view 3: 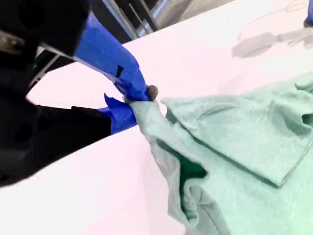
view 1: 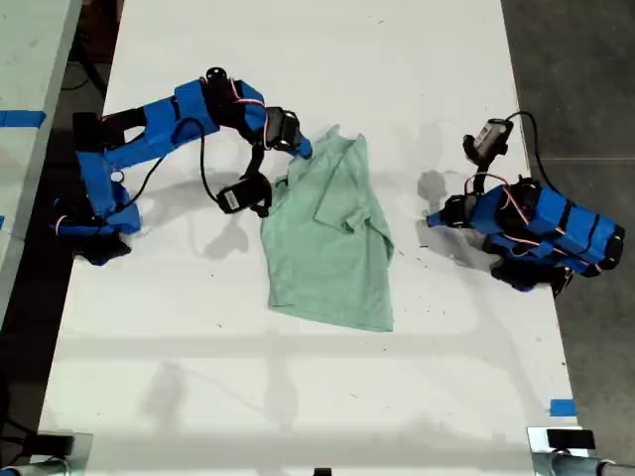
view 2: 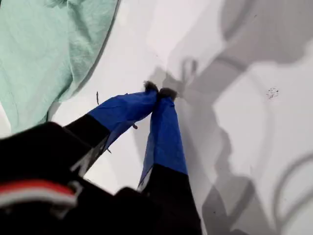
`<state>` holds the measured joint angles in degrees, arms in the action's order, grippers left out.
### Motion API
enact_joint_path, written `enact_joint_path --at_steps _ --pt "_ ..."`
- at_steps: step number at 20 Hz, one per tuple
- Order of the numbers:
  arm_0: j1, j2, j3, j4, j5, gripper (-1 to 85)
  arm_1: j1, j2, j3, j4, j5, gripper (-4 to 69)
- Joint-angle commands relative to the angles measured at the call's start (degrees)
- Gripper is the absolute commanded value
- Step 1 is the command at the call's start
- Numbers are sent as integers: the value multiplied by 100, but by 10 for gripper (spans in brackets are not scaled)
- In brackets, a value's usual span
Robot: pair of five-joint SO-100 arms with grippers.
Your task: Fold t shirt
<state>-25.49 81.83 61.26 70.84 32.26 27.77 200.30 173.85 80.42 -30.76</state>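
Observation:
The pale mint-green t shirt (view 1: pixel 332 248) lies wrinkled and partly folded on the white table, near the middle of the exterior view. My second gripper (view 1: pixel 303 149) (view 3: pixel 139 98) is shut on a pinch of cloth at the shirt's (view 3: pixel 244 142) far corner, lifting it slightly. My first gripper (view 1: pixel 434 219) (view 2: pixel 159 91), toward the exterior view's right, is shut on nothing, its tips low over bare table. It is a short way off the shirt's (view 2: pixel 44 54) edge.
The white table (view 1: pixel 298 59) runs the whole height of the exterior view, with dark floor past its right edge. A blue tape mark (view 1: pixel 562 407) and a metal clamp (view 1: pixel 561 441) sit at the near right. A second surface with blue tape (view 1: pixel 22 119) borders the left.

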Motion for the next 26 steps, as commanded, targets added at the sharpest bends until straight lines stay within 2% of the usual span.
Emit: enact_joint_path --at_steps 1,2,3,4,5,8,10,11,13,15,18,20,24,26 --pt "237 -79 -369 -299 -193 -3 0 70 211 -26 0 9" --pt "281 -202 -369 -448 -255 59 0 70 211 -26 0 9" --pt "308 -325 -369 -589 -360 194 0 70 211 -26 9 9" --pt "308 -439 -378 -659 -501 261 0 70 211 -26 9 9" --pt "264 -527 -378 -703 -598 274 0 70 211 -26 9 9" --pt "79 -396 -369 -809 -554 265 0 70 211 -26 0 9" --pt "-123 35 -246 -659 -519 243 0 70 211 -26 0 9" --pt "-255 396 -9 -501 -501 217 -9 70 211 -26 0 9" --pt "-659 1310 853 -246 -492 94 -18 70 211 -26 0 9" --pt "-1195 2540 2276 -466 -457 25 -26 70 211 -26 0 9" --pt "-1898 4377 4702 -1160 -308 -1 -26 70 211 -26 0 9" --pt "-1978 4992 6073 -1740 -255 -1 -9 70 211 -26 0 9" --pt "-1793 5010 8455 -3876 -281 -2 -18 70 211 -26 9 9" --pt "-1564 4904 9123 -5080 132 -2 -18 70 211 -26 9 9"
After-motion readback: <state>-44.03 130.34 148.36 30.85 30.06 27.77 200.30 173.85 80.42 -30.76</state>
